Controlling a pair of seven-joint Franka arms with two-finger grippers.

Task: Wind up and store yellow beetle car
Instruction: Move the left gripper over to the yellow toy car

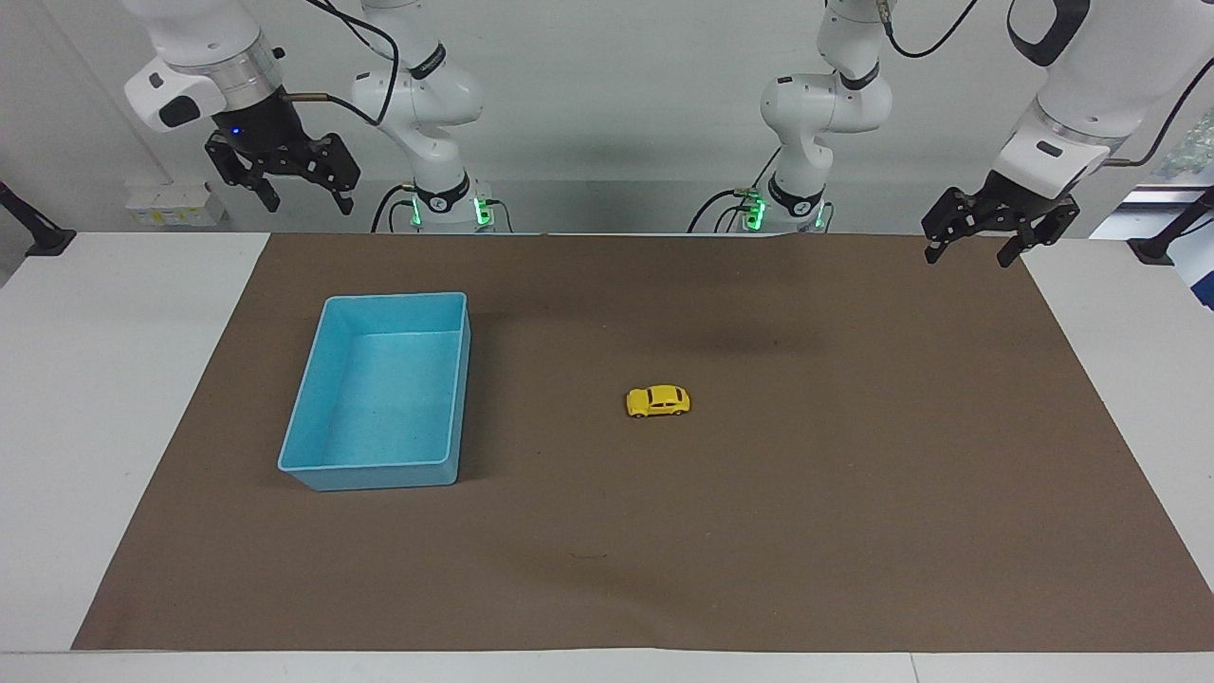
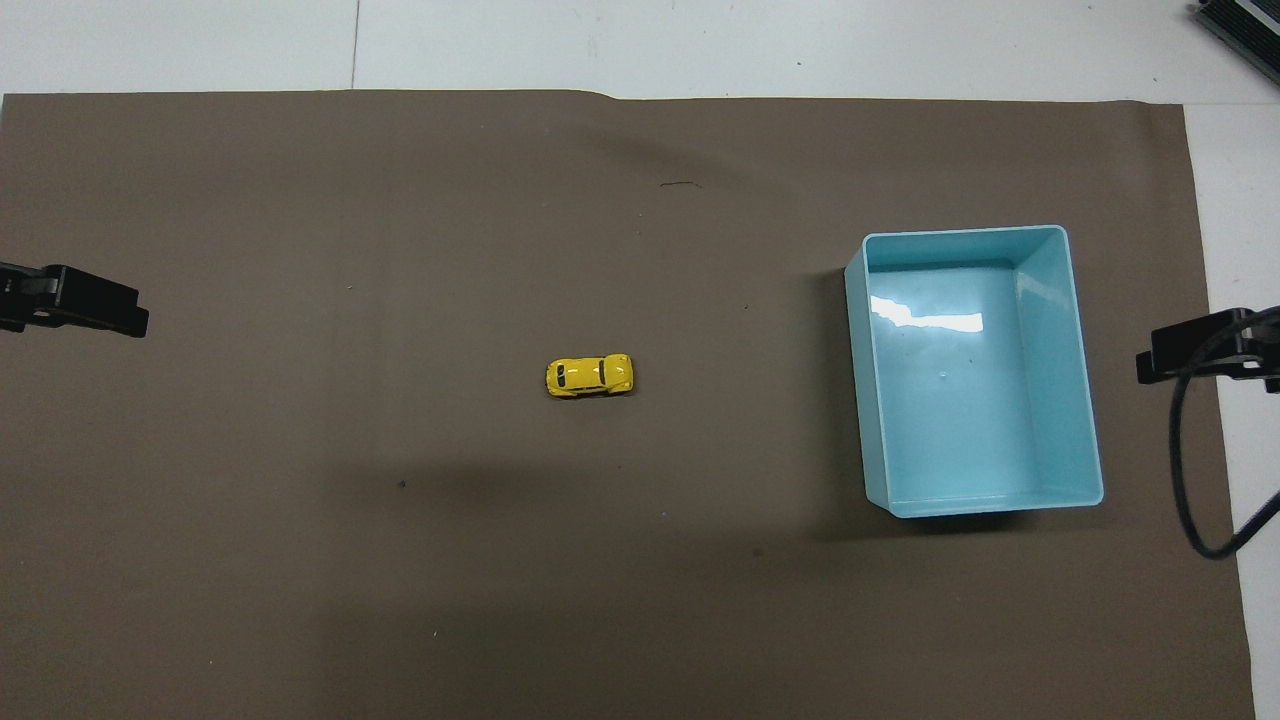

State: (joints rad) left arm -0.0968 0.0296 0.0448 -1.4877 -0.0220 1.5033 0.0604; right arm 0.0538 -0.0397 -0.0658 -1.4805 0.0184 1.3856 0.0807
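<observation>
The yellow beetle car (image 1: 657, 401) stands on its wheels on the brown mat near the middle of the table; it also shows in the overhead view (image 2: 590, 376). The light blue bin (image 1: 379, 476) stands empty toward the right arm's end of the table, beside the car, and shows in the overhead view (image 2: 990, 507). My right gripper (image 1: 310, 204) hangs open and empty in the air, over the mat's side edge beside the bin. My left gripper (image 1: 967, 258) hangs open and empty over the mat's edge at the left arm's end. Both arms wait, well apart from the car.
The brown mat (image 1: 759, 531) covers most of the white table (image 1: 95, 379). A black cable (image 2: 1190, 480) loops down by the right gripper's tip (image 2: 1190, 355). The left gripper's tip (image 2: 95, 300) shows at the mat's edge.
</observation>
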